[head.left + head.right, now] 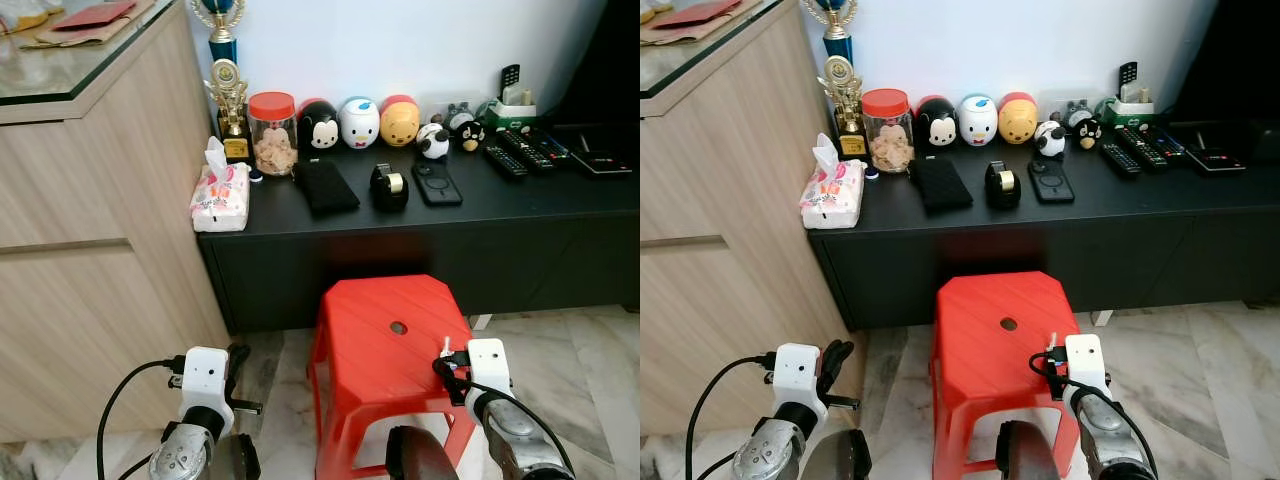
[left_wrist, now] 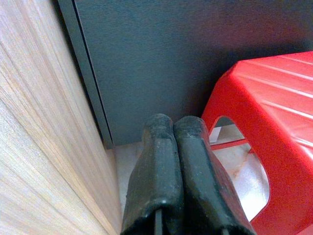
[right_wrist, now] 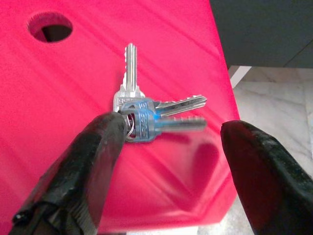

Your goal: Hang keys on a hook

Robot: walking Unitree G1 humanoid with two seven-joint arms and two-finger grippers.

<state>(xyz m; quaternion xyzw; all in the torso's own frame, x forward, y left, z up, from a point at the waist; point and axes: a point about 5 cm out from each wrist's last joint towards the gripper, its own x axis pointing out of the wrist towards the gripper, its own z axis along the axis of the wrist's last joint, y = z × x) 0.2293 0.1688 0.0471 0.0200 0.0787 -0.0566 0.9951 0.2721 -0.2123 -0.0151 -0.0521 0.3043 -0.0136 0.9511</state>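
The right gripper's [image 3: 171, 147] jaws stand wide apart over a bunch of keys [image 3: 146, 115] lying flat on the top of a red plastic stool [image 1: 385, 340], one black finger [image 3: 83, 166] touching or just beside the key ring, the other well clear on the far side of the blades. The keys, one silver and others with blue heads, rest near the stool's right edge, to the right of the round hole [image 1: 398, 327] in its seat. The left gripper [image 2: 181, 161] hangs low on the left with its jaws pressed together on nothing, between a wooden cabinet [image 1: 90, 230] and the stool.

Beyond the stool runs a low black table [image 1: 560, 195] carrying a tissue pack [image 1: 220, 190], a red-lidded jar [image 1: 272, 132], a trophy [image 1: 228, 95], round cartoon figures [image 1: 358, 122], a tape dispenser [image 1: 389, 186], a phone [image 1: 436, 184] and remote controls [image 1: 520, 150].

The task looks to be at its very start: the keys are not yet lifted, and the right jaws appear lined up to close on them. Still to come are the grasp, the lift, finding a hook and hanging the ring on it. No hook can be made out in these frames, so the robot probably has to turn or walk to reach one.
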